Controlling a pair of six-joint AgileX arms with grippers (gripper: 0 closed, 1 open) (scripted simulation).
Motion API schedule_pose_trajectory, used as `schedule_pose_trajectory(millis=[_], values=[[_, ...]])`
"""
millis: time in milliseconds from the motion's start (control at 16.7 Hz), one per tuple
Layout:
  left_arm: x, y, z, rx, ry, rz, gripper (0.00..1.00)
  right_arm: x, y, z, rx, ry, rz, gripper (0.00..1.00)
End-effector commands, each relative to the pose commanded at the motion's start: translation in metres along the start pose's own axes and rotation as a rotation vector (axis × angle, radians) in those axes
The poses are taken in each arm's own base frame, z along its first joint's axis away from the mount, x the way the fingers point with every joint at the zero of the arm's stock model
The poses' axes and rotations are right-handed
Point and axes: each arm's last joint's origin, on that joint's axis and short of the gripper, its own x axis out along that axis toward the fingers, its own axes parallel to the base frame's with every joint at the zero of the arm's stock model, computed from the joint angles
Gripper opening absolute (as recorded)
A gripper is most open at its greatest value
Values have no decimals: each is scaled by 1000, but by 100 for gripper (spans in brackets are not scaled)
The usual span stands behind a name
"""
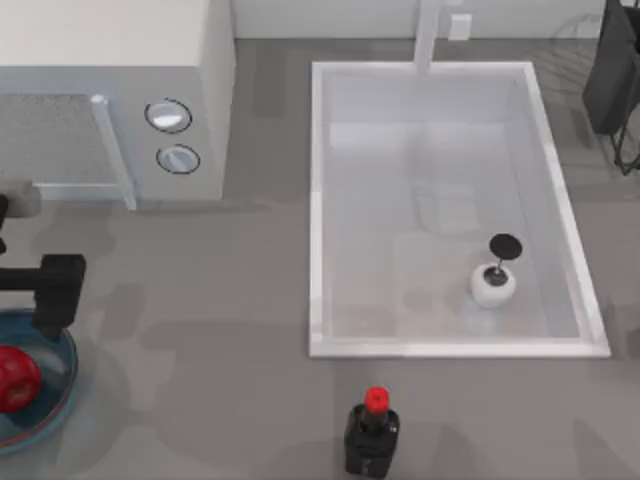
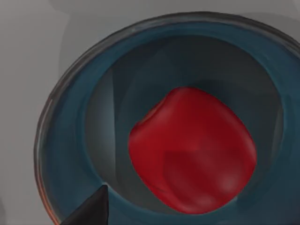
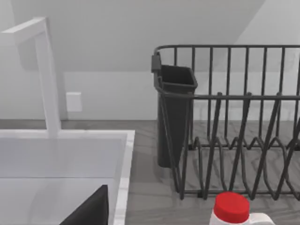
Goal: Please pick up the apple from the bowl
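Round glossy red apple resting inside wide shallow blue-tinted glass bowl, at about 8 o'clock on the grey tabletop, hard against the top view's left edge. Left gripper poised just beyond the bowl's rim toward 12 o'clock, arm reaching in from the left; left wrist view looking down onto apple seated slightly off-centre in bowl, one dark fingertip intruding at the frame's corner. Jaws on the left: cannot tell whether open or closed. Apple not yet gripped, judging by its seat on the bowl floor. Probable stage: alignment above the fruit before descent; overhead approach suits the shallow wall and thin rim. Risk, as judgement: glossy rounded skin may slip, and a finger catching the rim may shift the bowl. Right arm parked off the right side, its wrist view facing a dark wire dish rack and white sink; jaws there likewise cannot tell. Dark bottle with red cap at 6 o'clock, well apart from bowl.
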Motion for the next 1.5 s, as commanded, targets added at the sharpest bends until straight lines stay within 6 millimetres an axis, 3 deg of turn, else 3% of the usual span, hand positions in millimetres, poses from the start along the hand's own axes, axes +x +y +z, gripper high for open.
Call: schedule_pose_trajectory(millis=[420, 960, 1260, 1500], values=[[5, 1, 1, -4, 7, 0, 100, 0, 0, 0, 0, 0, 0, 100], [93, 0, 2, 0, -2, 0, 100, 0, 0, 0, 0, 0, 0, 100], [100, 0, 0, 0, 6, 0, 100, 0, 0, 0, 0, 0, 0, 100], [100, 0, 0, 0, 6, 0, 70, 0, 0, 0, 0, 0, 0, 100]])
